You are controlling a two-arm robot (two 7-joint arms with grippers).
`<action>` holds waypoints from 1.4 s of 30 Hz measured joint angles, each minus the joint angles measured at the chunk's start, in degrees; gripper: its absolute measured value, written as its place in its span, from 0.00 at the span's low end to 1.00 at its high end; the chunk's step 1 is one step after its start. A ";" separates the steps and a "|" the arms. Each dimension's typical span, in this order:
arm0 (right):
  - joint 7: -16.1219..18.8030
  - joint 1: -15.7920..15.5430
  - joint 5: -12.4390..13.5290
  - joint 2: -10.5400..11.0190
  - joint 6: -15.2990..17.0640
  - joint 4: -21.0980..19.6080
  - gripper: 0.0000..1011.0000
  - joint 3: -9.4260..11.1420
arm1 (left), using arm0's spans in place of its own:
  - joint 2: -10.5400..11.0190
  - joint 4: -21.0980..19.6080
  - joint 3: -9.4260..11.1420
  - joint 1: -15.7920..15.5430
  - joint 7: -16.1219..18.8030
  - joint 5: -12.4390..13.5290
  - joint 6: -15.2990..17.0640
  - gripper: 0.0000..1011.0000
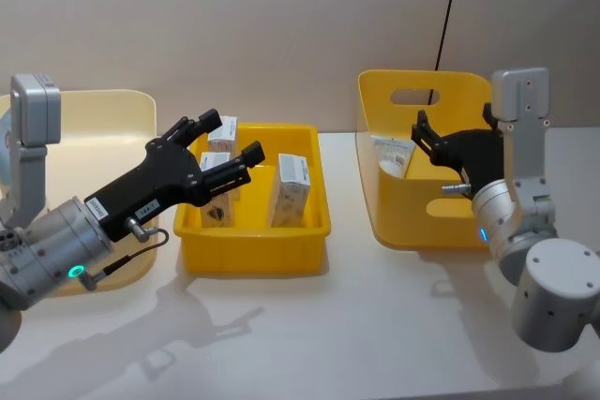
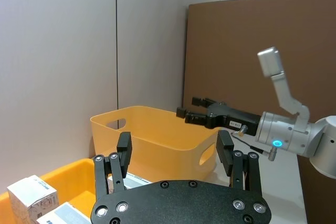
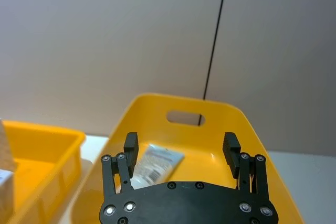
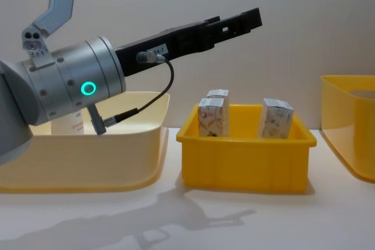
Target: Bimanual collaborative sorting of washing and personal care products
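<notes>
Left pincer [image 1: 226,140] is out over the small bin [image 1: 253,252], jaws spread wide and nothing between them. From the chest view it hangs well above the bin, clear of everything inside. Three white cartons [image 4: 212,116] stand upright in that bin: one at the back, two nearer the front, the left of those partly hidden behind a finger in the head view.

Over on the right, the right pincer [image 1: 453,122] sits at the mouth of the tall bin [image 1: 412,224], also open and empty. Its wrist view looks forward and slightly down past the fingers [image 3: 130,141] at a pale tube [image 3: 156,163] lying against the bin's inner wall, print facing up, apart from the pincer. In the head view the tube [image 1: 394,155] is by the bin's left wall.

A cream bin [image 1: 108,105] sits at far left on the white tabletop [image 1: 375,325], with the left arm crossing above it.
</notes>
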 joint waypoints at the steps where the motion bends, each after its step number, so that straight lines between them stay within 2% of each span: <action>1: 0.43 -0.18 0.19 0.05 -0.80 -0.23 0.99 0.04 | 0.00 0.00 0.00 0.00 0.00 0.00 0.00 0.99; 6: 2.70 -1.36 1.25 0.47 -4.36 -1.81 0.99 0.36 | 0.02 -0.05 0.00 0.05 0.10 0.05 0.00 0.99; 8: 4.50 -2.23 2.17 0.80 -6.83 -2.85 0.99 0.57 | 0.09 -0.22 0.00 0.22 0.51 0.24 0.01 0.99; 9: 4.50 -2.23 2.17 0.80 -6.83 -2.85 0.99 0.57 | 0.09 -0.22 0.00 0.22 0.51 0.24 0.01 0.99; 15: 8.07 -3.90 4.12 1.37 -11.18 -5.02 0.99 1.01 | 0.72 -1.62 0.13 1.43 3.82 2.20 0.24 0.99; 23: 8.48 -4.83 4.57 1.65 -11.17 -5.43 0.99 0.52 | 1.75 -4.04 0.38 3.54 9.52 5.58 0.72 0.99; 36: 12.30 -12.53 8.13 3.74 -10.66 -8.28 0.99 -4.03 | 3.56 -8.13 0.83 7.15 19.25 11.37 1.52 0.99; 42: 13.25 -14.54 9.09 4.28 -10.51 -8.99 0.99 -5.23 | 4.41 -10.06 1.05 8.83 23.82 14.05 1.91 0.99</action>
